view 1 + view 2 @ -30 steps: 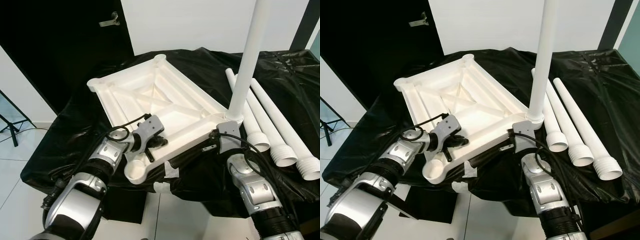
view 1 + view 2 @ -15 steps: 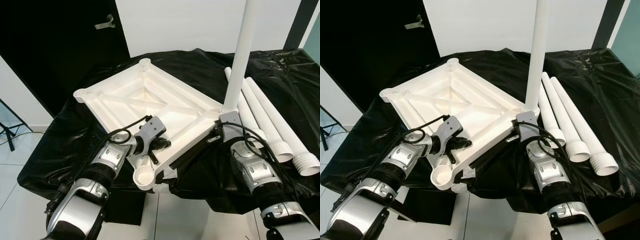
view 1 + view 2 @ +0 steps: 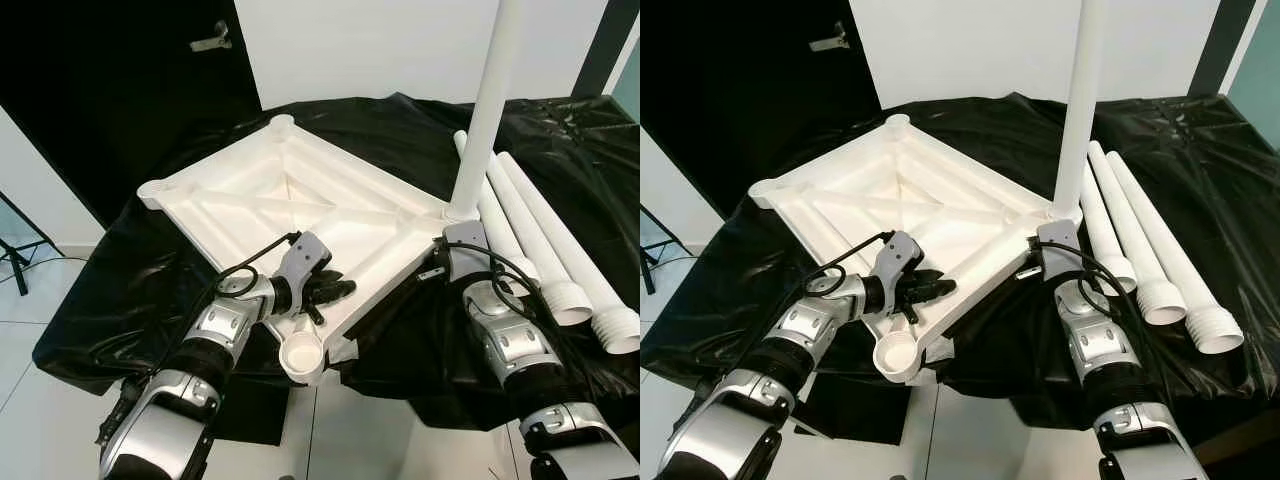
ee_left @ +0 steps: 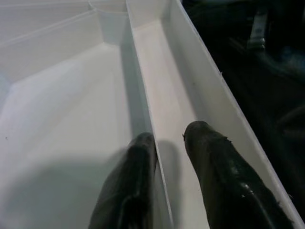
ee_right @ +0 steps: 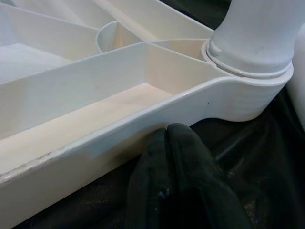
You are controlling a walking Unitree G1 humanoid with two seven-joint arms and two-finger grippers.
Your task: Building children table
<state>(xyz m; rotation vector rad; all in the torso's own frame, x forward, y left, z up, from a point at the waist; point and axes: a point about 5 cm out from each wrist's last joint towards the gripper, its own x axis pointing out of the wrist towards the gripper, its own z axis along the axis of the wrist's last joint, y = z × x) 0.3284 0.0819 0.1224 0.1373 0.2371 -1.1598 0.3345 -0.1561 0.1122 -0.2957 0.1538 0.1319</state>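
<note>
Straddling a rib of white tabletop [image 3: 300, 205] (smooth plastic), left gripper [image 4: 167, 143], glossy black sheet [image 3: 150, 270].

The upturned white plastic tabletop [image 3: 300, 200] has turned on the black-draped surface [image 3: 150, 290] since a second ago: its empty round leg socket [image 3: 301, 355] at the near corner has swung rightward and now juts past the surface's front edge. The left tool [image 3: 335, 290], straddling a rib by the near rim, has moved right with it. The right tool [image 5: 169, 143] has shifted up beside the corner with the upright white tubular leg [image 3: 485, 110].
</note>
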